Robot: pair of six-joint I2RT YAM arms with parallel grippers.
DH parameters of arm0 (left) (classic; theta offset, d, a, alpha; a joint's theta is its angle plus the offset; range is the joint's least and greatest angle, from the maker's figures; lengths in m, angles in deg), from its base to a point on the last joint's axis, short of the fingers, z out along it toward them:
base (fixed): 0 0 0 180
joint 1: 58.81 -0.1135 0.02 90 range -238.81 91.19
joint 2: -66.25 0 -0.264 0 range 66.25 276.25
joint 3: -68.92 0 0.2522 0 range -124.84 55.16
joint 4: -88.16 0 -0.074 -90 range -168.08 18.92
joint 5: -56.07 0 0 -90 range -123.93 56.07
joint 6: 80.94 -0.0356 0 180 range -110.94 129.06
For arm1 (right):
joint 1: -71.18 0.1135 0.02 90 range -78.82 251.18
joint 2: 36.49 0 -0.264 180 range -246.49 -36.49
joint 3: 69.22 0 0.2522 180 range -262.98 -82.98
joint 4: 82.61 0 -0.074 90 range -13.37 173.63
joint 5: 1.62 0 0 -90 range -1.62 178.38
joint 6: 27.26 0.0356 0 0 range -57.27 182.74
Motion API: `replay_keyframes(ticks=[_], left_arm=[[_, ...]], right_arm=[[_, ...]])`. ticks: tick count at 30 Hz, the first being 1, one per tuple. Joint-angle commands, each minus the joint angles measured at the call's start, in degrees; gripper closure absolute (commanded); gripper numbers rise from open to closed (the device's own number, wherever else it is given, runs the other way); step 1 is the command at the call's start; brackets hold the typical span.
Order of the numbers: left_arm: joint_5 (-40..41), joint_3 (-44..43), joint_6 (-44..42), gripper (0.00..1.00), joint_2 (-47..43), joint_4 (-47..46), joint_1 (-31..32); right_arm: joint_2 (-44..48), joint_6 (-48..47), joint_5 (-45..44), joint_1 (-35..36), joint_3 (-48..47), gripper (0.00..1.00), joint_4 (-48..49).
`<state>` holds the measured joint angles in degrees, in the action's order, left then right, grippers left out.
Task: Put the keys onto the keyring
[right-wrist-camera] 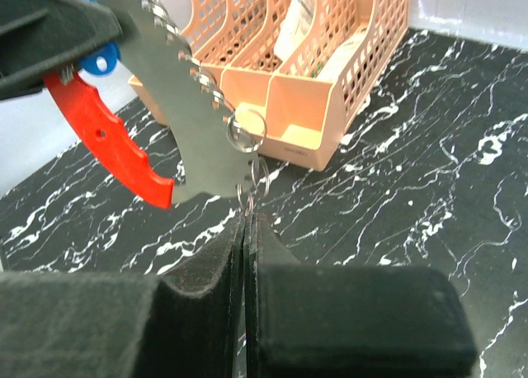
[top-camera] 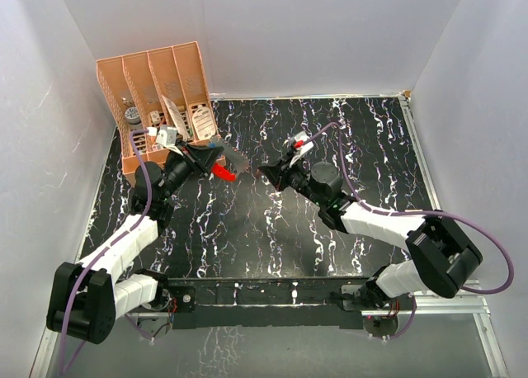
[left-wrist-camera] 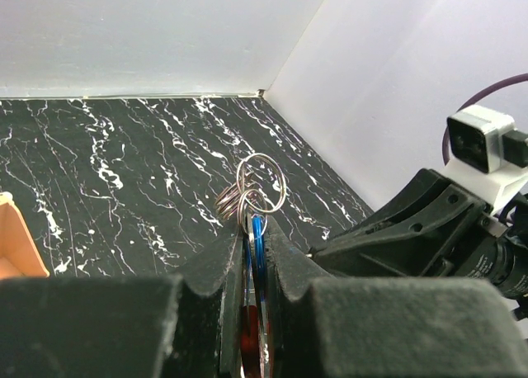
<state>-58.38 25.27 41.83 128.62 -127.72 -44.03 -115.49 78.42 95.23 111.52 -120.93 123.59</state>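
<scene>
Over black marbled counter (top-camera: 247,238), left jaws clamp the keyring (right-wrist-camera: 107,143), closed right jaws sit beside a split ring (right-wrist-camera: 246,132); threading seems underway, needing fine alignment next.

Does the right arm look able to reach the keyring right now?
Likely yes: the right gripper sits shut just under the keyring, by the split rings at its grey band, with nothing between.

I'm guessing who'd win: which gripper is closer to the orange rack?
Left. The left gripper is just in front of the orange rack; the right gripper is farther right.
</scene>
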Motion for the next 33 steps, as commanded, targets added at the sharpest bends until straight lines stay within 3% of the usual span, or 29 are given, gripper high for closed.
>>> replay_keyframes(ticks=[1,21,33], left_arm=[[-0.33,-2.71,0.1,1.0,-0.77,-2.63,-0.18],[-0.47,-3.04,1.49,1.0,-0.22,-3.72,-0.2],[-0.5,-2.83,1.77,1.0,-0.46,-4.05,-0.2]], right_arm=[[2.57,1.21,2.61,-0.35,0.67,1.0,-0.09],[-3.29,6.26,12.02,-0.35,0.03,1.0,6.82],[-6.44,7.12,12.56,-0.43,-2.24,1.0,8.03]])
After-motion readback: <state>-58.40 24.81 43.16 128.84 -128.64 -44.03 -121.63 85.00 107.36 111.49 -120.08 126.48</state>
